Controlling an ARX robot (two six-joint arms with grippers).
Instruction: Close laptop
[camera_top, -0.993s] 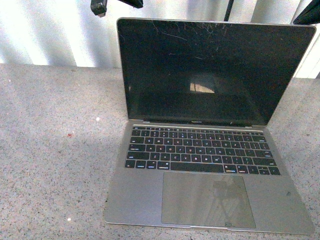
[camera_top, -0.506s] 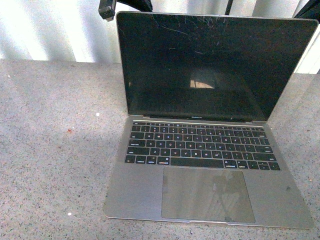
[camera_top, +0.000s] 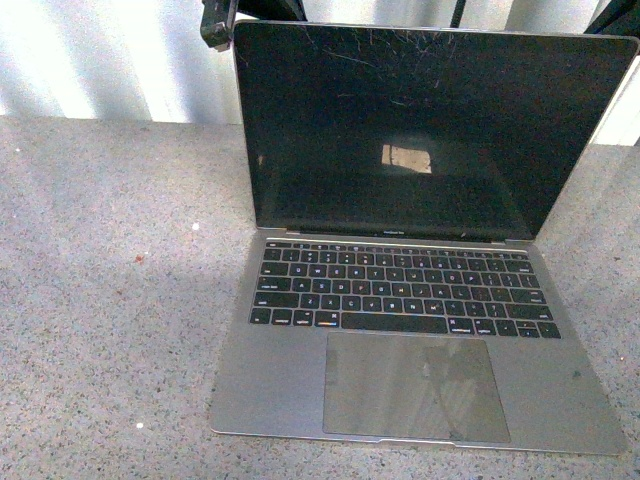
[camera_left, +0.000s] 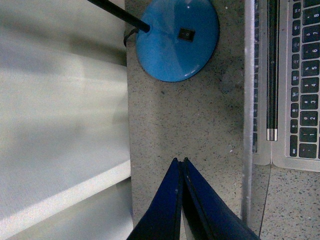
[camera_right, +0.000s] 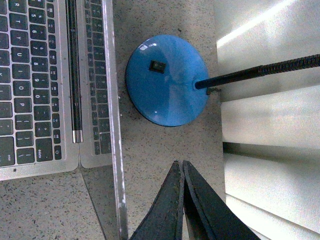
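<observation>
Laptop (camera_top: 400, 330) open on the worktop (camera_top: 100, 300), screen (camera_top: 420, 130) standing up. Left hand (camera_left: 180, 162) and right hand (camera_right: 181, 164) both pinched shut, holding nothing. Placed just behind the screen, probably to push it down.

The grey laptop (camera_top: 410, 300) sits open on the counter (camera_top: 110, 300), its scratched black screen upright, keys showing.

Speckled grey countertop (camera_top: 100, 300), white panelled wall (camera_top: 100, 60) behind — round blue lamp base (camera_left: 170, 50)
</observation>
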